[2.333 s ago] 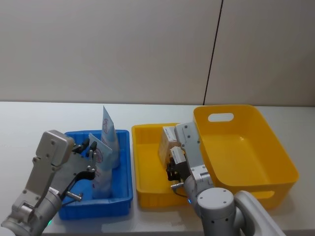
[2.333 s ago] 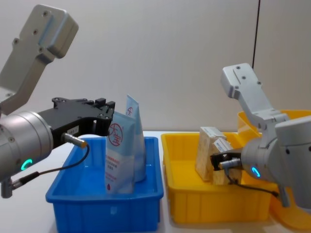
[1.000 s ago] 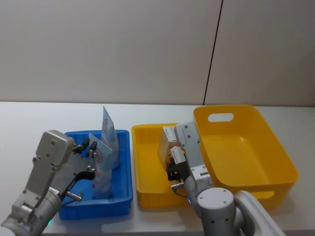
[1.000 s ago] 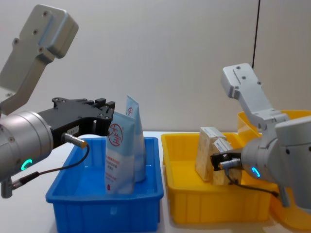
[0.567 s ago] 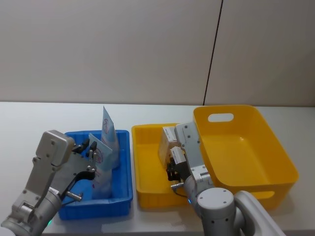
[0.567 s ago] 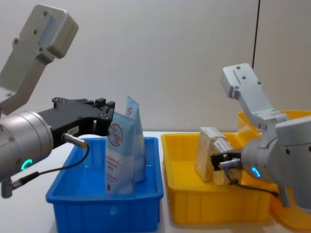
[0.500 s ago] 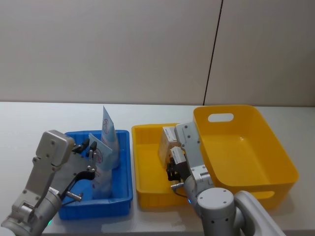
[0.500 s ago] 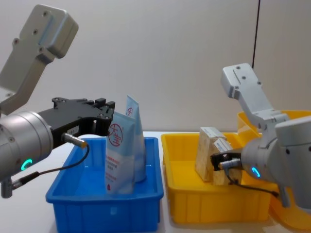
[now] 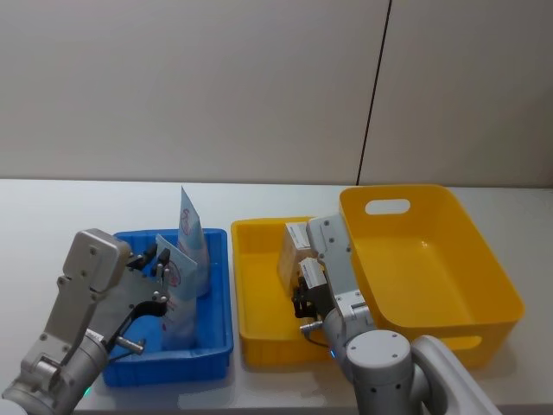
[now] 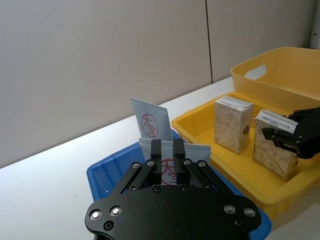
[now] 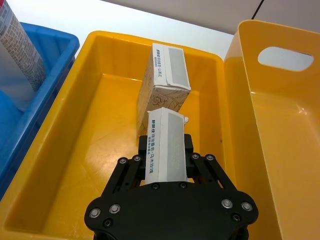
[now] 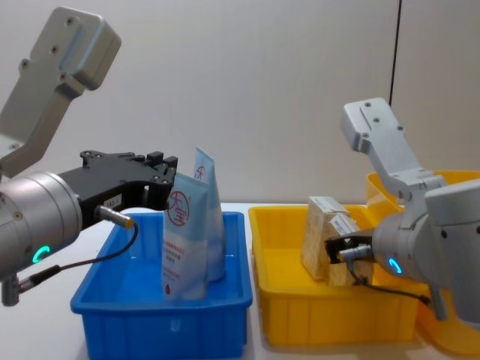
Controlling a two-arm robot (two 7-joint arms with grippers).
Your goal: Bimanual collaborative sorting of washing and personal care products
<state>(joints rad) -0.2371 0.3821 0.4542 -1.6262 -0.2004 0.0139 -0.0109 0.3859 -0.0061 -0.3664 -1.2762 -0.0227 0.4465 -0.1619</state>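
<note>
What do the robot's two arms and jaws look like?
The left arm and right arm have silver-grey housings, some boxy, some rounded, each with a teal light and a thin black cable. The jaws are black, with silver screw heads.

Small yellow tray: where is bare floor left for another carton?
The small yellow tray is bare along the side next to the blue bin. It is crowded toward the large yellow bin, where the right gripper holds the held carton beside the standing carton.

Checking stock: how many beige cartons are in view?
2. The far carton stands upright in the shallow yellow bin; the near carton, also in it, is gripped by the right tool.
</note>
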